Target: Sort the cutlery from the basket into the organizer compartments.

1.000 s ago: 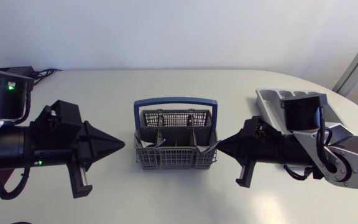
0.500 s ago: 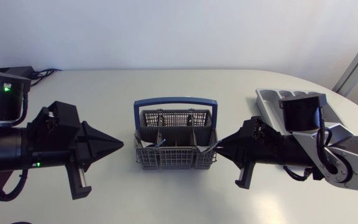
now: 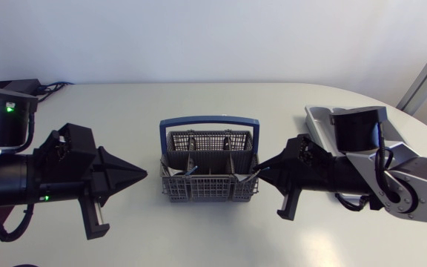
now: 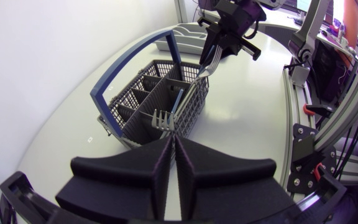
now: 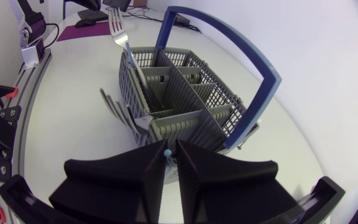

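Several forks [image 4: 207,65] lean in the basket [image 3: 170,190] at mid-frame in the head view; left gripper [image 3: 144,174], clenched on nothing, points at it from just left; right gripper [image 3: 262,172], slightly open, sits close by its right wall; organizer [image 3: 319,119] lies upper right.

Grey mesh plastic cutlery basket with blue hoop handle [image 3: 210,178] at centre of white table [image 3: 199,237]. Left gripper [image 3: 144,173] just left of it, right gripper [image 3: 261,176] at its right end. Steel fork [image 4: 161,118] stands in the basket end nearest the left gripper. Grey moulded organizer tray [image 3: 319,122] rear right, partly under right arm.
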Tool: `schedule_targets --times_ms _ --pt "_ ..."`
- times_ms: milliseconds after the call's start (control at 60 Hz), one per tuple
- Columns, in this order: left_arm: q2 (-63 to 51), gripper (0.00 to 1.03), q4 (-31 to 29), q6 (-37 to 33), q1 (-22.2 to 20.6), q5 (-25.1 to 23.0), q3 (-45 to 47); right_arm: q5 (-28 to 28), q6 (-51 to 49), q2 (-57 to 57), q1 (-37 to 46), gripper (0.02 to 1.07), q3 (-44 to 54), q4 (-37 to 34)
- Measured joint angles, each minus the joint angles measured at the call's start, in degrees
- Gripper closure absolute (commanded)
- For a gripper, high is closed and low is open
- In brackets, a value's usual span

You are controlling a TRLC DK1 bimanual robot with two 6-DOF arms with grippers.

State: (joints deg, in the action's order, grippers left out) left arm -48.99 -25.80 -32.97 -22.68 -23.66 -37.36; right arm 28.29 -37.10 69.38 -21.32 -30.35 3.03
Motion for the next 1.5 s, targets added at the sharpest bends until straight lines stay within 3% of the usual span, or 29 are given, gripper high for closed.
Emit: schedule_targets --times_ms 367,800,1017,1250,1500 --pt "0.0 0.96 0.04 0.0 -0.28 0.0 0.09 -0.42 0.0 -0.15 0.0 1.01 -1.68 -2.86" --pt "2.91 0.96 -0.17 0.0 -0.39 0.22 0.15 -7.08 1.07 -8.13 -4.26 1.01 -17.4 -26.27" --pt "4.92 0.96 -1.53 0.0 -3.34 1.7 0.15 -10.03 1.31 -11.3 -3.72 1.01 -29.27 -42.05" --pt "5.25 0.96 -1.77 0.02 -8.98 6.34 1.2 -10.82 0.57 -10.75 6.21 1.01 -36.65 -54.51" --pt "5.16 0.96 -1.07 1.09 -13.94 10.71 3.06 -11.04 -3.78 -4.02 21.53 1.01 -39.89 -61.48"
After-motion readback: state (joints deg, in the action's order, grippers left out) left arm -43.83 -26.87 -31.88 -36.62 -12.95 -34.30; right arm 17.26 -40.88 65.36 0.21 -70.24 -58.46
